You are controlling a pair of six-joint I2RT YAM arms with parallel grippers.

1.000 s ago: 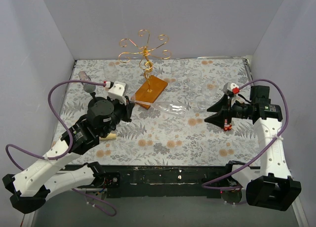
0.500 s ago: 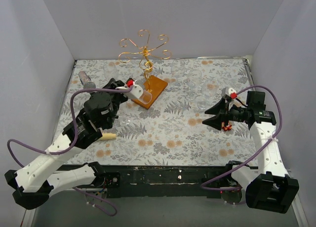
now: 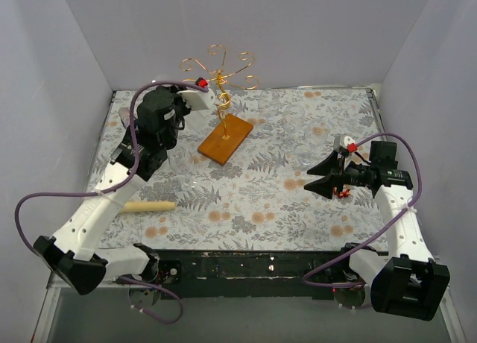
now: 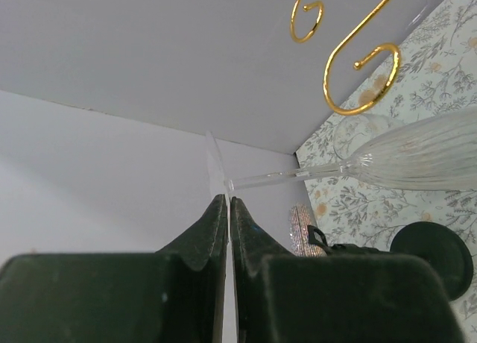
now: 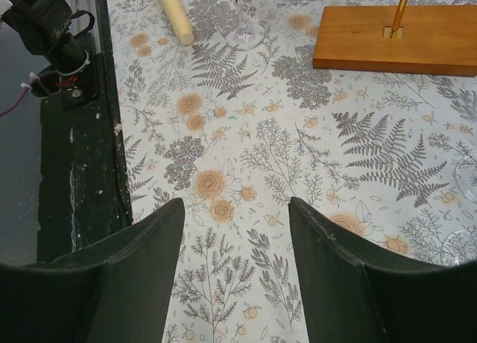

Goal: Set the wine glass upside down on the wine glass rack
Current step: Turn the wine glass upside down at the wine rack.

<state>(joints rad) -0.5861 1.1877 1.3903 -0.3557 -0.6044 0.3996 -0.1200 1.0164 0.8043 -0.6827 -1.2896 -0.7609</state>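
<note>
Floral tabletop [image 3: 261, 209], wine glass rack [image 3: 226, 138] at twelve o'clock: left gripper [image 4: 227, 201] clamps the seemingly light, fragile, slippery wine glass [image 4: 417, 160] by its foot; right gripper [image 5: 236, 209] apart.

Curled rack arms [image 4: 344, 110] close ahead-above L gripper [image 4: 227, 203], black round foot [image 4: 432, 257] below-right, open mat [image 5: 246, 134] ahead of R gripper [image 5: 235, 209], wooden roller [image 5: 171, 11] far ahead-left.

The wine glass rack [image 3: 226, 139] is copper-gold wire on an orange-brown wooden base. The wine glass [image 4: 425, 158] is clear and finely ribbed. The table [image 3: 261, 201] wears pale cloth printed with grey ferns and orange blossoms. Purple cables [image 3: 59, 194] trail from white-and-black arms [image 3: 97, 216].
</note>
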